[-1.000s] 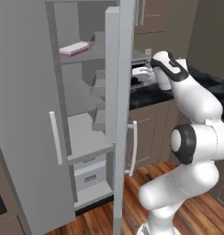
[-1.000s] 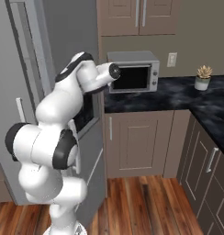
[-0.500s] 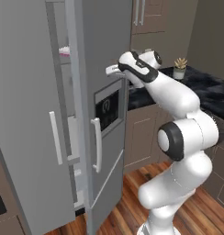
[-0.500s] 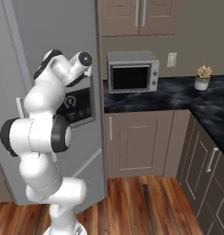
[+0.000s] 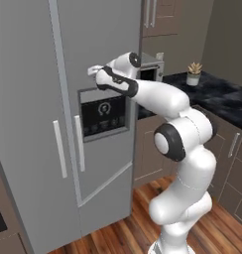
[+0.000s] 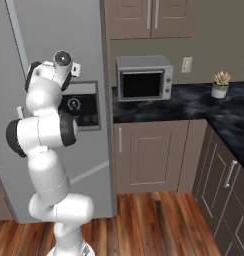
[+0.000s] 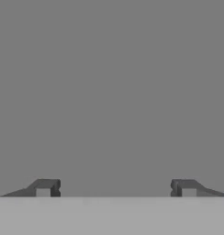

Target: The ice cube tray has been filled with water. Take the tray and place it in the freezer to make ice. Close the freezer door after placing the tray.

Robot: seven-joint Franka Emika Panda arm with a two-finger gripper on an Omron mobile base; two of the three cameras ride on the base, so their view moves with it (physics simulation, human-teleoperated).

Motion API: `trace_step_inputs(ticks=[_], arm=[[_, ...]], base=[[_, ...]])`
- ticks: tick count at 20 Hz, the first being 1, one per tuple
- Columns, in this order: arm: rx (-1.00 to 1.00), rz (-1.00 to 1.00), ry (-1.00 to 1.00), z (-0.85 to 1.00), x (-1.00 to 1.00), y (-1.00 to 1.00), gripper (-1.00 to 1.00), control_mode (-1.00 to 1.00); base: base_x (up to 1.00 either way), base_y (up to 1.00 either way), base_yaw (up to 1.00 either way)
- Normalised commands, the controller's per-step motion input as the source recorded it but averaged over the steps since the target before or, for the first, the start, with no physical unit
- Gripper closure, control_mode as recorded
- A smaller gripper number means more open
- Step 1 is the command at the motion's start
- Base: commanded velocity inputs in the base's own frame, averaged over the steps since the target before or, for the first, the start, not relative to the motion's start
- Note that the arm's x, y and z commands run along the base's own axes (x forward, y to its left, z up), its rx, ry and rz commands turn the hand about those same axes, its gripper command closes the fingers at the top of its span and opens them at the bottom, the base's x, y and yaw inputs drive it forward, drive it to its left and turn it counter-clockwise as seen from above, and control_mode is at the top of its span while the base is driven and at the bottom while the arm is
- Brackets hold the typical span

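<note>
With its fingers spread wide and empty, the dark two-finger gripper [image 5: 94, 72] presses against the tall grey dispenser-panelled freezer door [image 5: 100, 163], now shut.

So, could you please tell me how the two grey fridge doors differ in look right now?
The freezer door carries a dark dispenser panel; the plain door beside it has none. The freezer door has the robot's open hand against its face above the panel; the plain door has nothing against it. Both are grey, look shut, and have a pale vertical handle near the seam between them.
</note>
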Motion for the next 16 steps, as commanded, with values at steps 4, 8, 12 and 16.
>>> trace_step_inputs(ticks=[4,8,12,16], arm=[[-0.02,-0.22,0.00,0.11,0.64,0.89,-1.00,-1.00],[-0.02,-0.24,-0.01,0.10,0.41,0.75,-1.00,-1.00],[-0.02,-0.21,-0.03,0.15,0.02,0.37,-1.00,-1.00],[0.00,-0.17,0.00,0.15,-0.09,0.06,-1.00,-1.00]], base=[[0.00,0.00,0.00],[0.00,0.00,0.00],[0.00,0.00,0.00],[0.00,0.00,0.00]])
